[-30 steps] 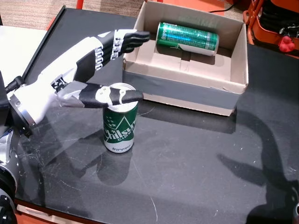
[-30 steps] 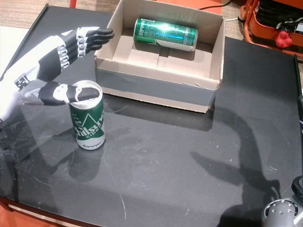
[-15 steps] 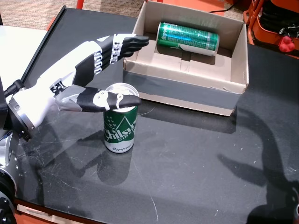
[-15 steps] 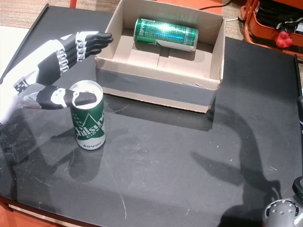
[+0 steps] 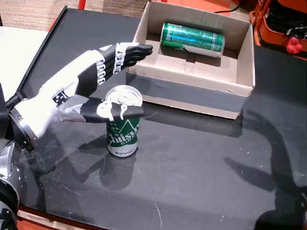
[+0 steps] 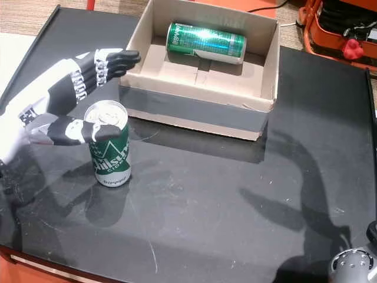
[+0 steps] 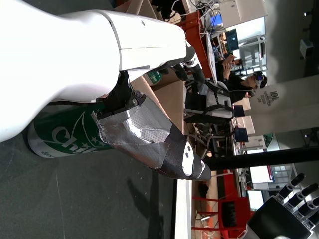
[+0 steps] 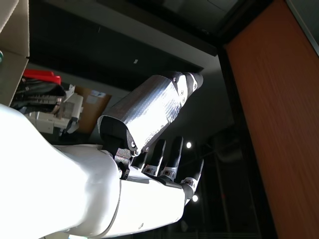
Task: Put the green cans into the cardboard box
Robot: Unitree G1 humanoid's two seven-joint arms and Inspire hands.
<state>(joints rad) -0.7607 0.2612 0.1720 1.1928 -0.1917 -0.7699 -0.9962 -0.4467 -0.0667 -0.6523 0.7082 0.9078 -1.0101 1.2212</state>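
Left hand (image 5: pixel 79 91) spread wide, holding nothing, reaching out over the black table (image 5: pixel 201 163). Thumb (image 5: pixel 112 111) stretched across the front of the upright green can (image 5: pixel 123 124), just under its silver top rim; contact cannot be told from above. Four fingers (image 5: pixel 127 50) held straight and together, pointing past the can toward the near left corner of the cardboard box (image 5: pixel 192 93), tips level with the box rim, well above the can. Same spread pose in both head views, left hand (image 6: pixel 56 100) with thumb crossing the upright green can (image 6: pixel 109 147).

In the left wrist view, thumb (image 7: pixel 149 137) wrapped in grey tape, lying alongside the upright green can (image 7: pixel 65 137), with the white palm of the left hand (image 7: pixel 75 45) just in front of the can. A person (image 7: pixel 246 82) seated far off in the room beyond.

Beyond the fingertips, cardboard box (image 6: pixel 194 109) open on top, its front wall banded with dark tape. Inside, against the far wall, second green can (image 5: pixel 192 38) lying on its side, also second green can (image 6: pixel 206 42).

Farthest from the left hand, orange equipment (image 5: pixel 283 28) at the table's far right corner.

Right hand (image 8: pixel 124 164) shown in the right wrist view, empty, fingers (image 8: pixel 169 157) extended and apart, thumb (image 8: pixel 149 112) standing clear of them, dark ceiling behind.
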